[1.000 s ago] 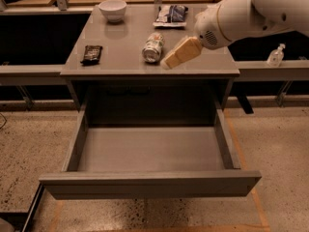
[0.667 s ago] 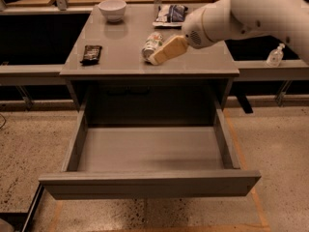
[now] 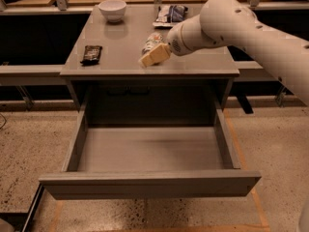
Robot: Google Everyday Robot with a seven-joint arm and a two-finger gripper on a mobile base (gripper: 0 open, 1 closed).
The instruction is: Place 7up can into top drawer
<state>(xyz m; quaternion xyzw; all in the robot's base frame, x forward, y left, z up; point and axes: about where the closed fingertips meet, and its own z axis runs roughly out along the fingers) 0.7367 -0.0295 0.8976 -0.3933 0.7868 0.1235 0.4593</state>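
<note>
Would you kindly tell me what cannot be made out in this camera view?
7up can: lower part hidden by the gripper, which hangs over the table top near its front edge; contact between them unclear.
Arm: cut off by the right edge.
Top drawer: back wall lost in shadow under the table top.
Snack bag: print too small to read.

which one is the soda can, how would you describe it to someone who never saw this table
Start at the grey table above the open drawer. Near the middle of its top, right behind the tan gripper of the white arm, sits the can. It is the only small silvery cylinder, unlike the white bowl, the blue-white bag and the flat dark bar.
</note>
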